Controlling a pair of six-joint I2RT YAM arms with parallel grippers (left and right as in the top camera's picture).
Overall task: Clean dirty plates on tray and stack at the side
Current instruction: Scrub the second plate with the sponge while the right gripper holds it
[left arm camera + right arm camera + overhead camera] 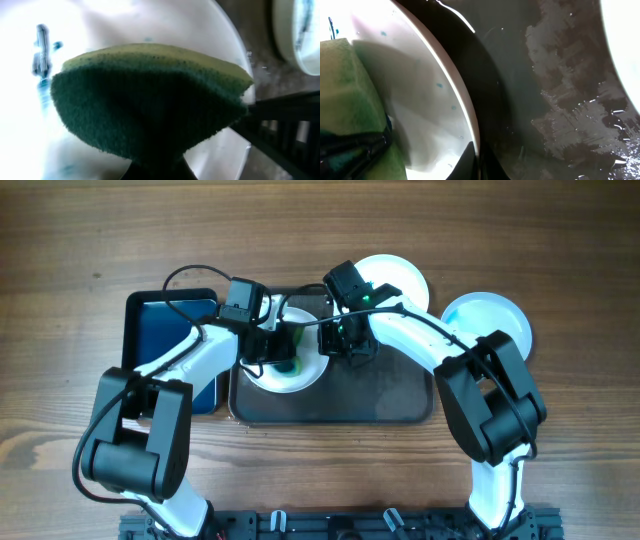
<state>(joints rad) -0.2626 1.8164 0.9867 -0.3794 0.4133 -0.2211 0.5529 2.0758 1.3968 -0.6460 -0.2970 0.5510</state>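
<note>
On the dark tray point(400, 395) lies a smeared plate point(305, 375). The left pincer point(284, 360) is clenched on a green sponge point(150, 110) over the plate. The right pincer point(472, 160) is clamped on the plate's rim. A second plate point(487, 320) sits on the desk point(80, 240) right of the tray. A third plate point(400, 278) lies at the tray's far edge.

- Overhead view: bright, even light from above; sharp throughout; soft, short shadows on the table point(320, 230).
- Left wrist view: plate point(20, 130) blown out to white glare at the left; sponge point(145, 100) very close, soft-focused, with its lower face in shade.
- Right wrist view: pale wet glints on the dark tray point(560, 100); near objects blurred.
</note>
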